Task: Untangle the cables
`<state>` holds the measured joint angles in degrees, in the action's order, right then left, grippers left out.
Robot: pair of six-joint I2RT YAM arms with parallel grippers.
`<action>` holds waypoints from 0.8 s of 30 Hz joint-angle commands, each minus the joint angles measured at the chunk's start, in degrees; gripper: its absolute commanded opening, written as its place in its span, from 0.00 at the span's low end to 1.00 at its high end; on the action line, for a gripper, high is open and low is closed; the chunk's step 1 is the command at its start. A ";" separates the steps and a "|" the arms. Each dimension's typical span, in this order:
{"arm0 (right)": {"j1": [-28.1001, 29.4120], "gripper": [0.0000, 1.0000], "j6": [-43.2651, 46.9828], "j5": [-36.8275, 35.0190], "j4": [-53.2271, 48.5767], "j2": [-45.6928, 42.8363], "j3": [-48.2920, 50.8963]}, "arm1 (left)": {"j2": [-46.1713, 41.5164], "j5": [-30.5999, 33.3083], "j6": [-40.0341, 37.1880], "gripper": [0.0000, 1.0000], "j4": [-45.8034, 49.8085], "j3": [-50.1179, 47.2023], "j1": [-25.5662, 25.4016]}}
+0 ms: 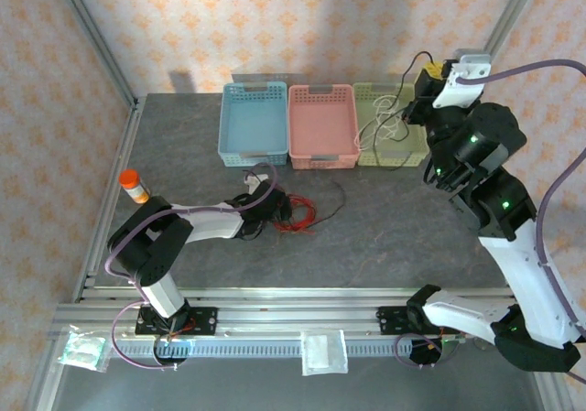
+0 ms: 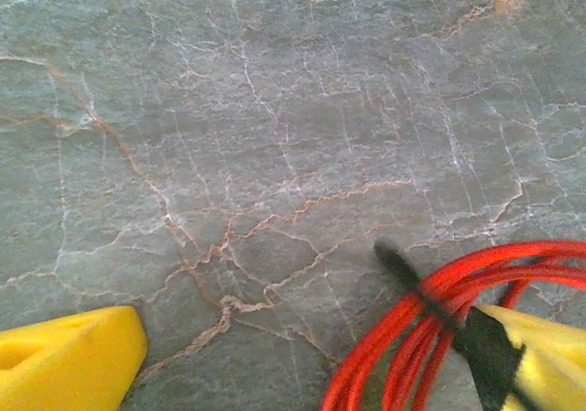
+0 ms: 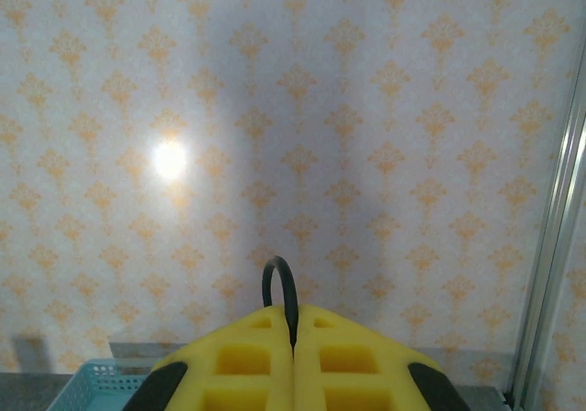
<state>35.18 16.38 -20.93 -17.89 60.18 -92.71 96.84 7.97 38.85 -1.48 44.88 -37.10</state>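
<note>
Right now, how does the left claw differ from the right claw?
The left claw is open, its fingers spread with the red cable by one of them; the right claw is shut on a black cable loop. The left claw sits low over the table; the right claw is held high, facing the wallpapered wall. Both have yellow fingers.

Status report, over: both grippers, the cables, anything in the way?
Left gripper open, low at red cable. Right gripper shut on black cable, raised; pale cable dangles over green basket. Orange-capped bottle far left, clear of cables.
</note>
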 commanded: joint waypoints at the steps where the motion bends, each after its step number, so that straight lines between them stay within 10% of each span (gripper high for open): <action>1: -0.37 0.00 1.04 2.57 0.29 -0.28 -1.15 | -0.65 5.06 -0.09 0.96 9.84 -2.33 2.64; 14: -0.37 0.00 -2.09 10.44 -1.39 2.66 3.31 | -18.86 9.13 -12.88 0.99 13.69 6.96 2.64; 24: -0.37 0.00 -1.82 16.44 -2.80 4.36 4.27 | -23.70 -0.58 -17.27 0.99 13.06 14.42 4.91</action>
<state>35.03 14.20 -8.03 -20.27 64.27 -88.49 75.18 11.81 23.68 10.76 56.69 -33.89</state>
